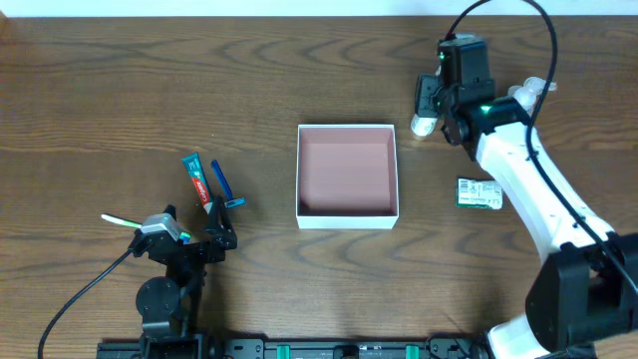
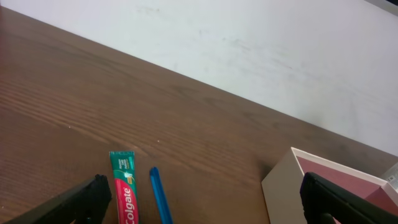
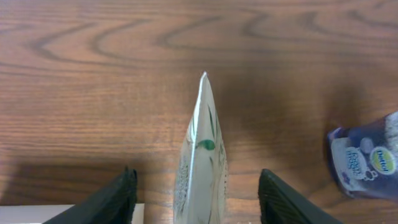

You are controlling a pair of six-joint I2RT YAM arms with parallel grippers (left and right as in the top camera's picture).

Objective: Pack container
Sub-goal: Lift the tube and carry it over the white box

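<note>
The container (image 1: pixel 347 218) is a square white box with a dusty pink inside, standing empty mid-table; its corner shows in the left wrist view (image 2: pixel 281 186). My right gripper (image 1: pixel 427 108) is open at the back right, its fingers (image 3: pixel 198 190) on either side of a white tube (image 3: pixel 202 137) without touching it. The tube's end shows in the overhead view (image 1: pixel 422 127). My left gripper (image 1: pixel 223 239) is open and empty (image 2: pixel 202 202) at the front left. A red and green Colgate toothpaste tube (image 2: pixel 124 186) and a blue stick-shaped item (image 2: pixel 160 193) lie just ahead of it.
A green packet (image 1: pixel 479 193) lies right of the container. A dark blue small bottle (image 3: pixel 367 162) lies right of the white tube. A thin green and white item (image 1: pixel 118 219) lies at the left, beside the left arm. A white wall (image 2: pixel 249 43) borders the table's far edge.
</note>
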